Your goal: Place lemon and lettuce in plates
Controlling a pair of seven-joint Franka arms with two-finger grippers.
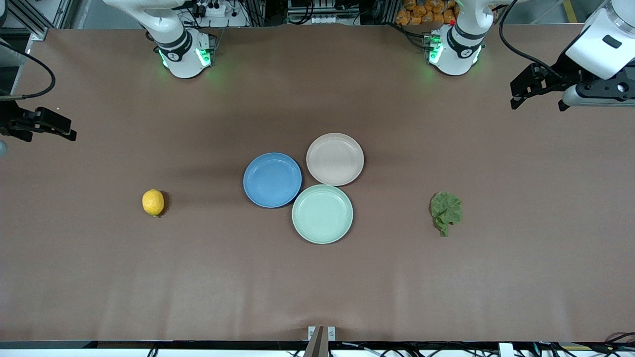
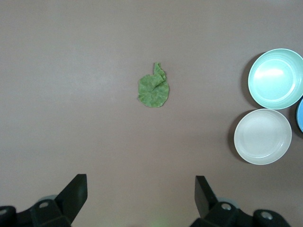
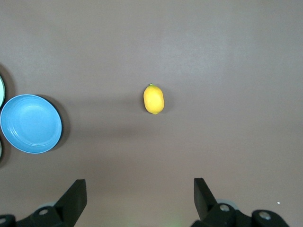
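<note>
The yellow lemon (image 1: 153, 202) lies on the brown table toward the right arm's end; it also shows in the right wrist view (image 3: 154, 99). The green lettuce (image 1: 446, 212) lies toward the left arm's end and shows in the left wrist view (image 2: 153, 90). The blue plate (image 1: 272, 179) and the beige-pink plate (image 1: 335, 159) sit empty at the table's middle. My left gripper (image 1: 539, 101) hangs open and empty, high over the left arm's end of the table (image 2: 141, 189). My right gripper (image 1: 47, 131) hangs open and empty, high over the right arm's end (image 3: 140, 191).
A pale mint-green plate (image 1: 322, 213) sits empty, touching the other two plates and nearer the front camera. The beige-pink plate (image 2: 262, 136) and mint plate (image 2: 276, 78) show in the left wrist view, the blue plate (image 3: 31, 123) in the right wrist view.
</note>
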